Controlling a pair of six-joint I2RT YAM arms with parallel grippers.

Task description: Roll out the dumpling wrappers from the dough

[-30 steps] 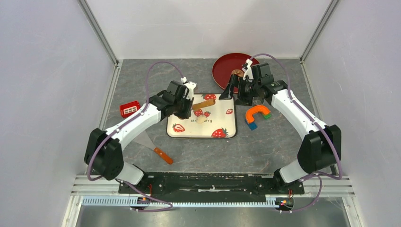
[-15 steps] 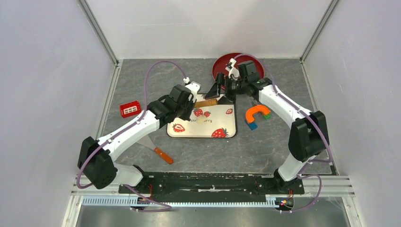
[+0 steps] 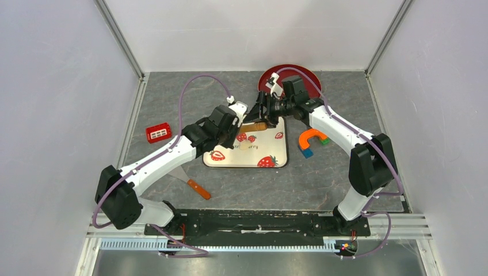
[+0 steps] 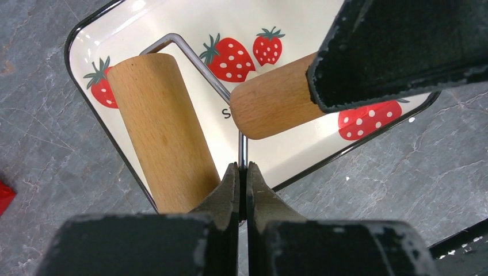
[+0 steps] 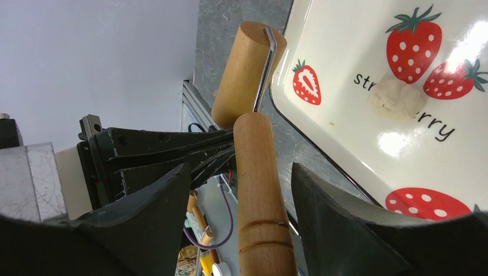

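Observation:
A small wooden roller hangs over the strawberry tray (image 3: 277,158). My left gripper (image 4: 242,168) is shut on the roller's thin metal wire (image 4: 195,57), with the drum (image 4: 164,132) just left of my fingers. My right gripper (image 5: 240,172) stands open around the roller's wooden handle (image 5: 259,190), with a gap on each side between handle and fingers (image 5: 339,213). A pale lump of dough (image 5: 397,98) lies on the tray (image 5: 357,149) by the printed word. No dumpling wrappers are in view. From above, the two grippers (image 3: 237,123) (image 3: 262,115) meet at the tray's far edge.
A red plate (image 3: 302,77) sits behind the right arm. An orange horseshoe toy (image 3: 313,138) lies right of the tray. A red block (image 3: 157,132) is at the left. A scraper with an orange handle (image 3: 190,181) lies in front of the tray's left corner.
My right arm has swung left from over the red plate to the roller's handle, and its jaws have narrowed. My left arm has shifted slightly right with the roller.

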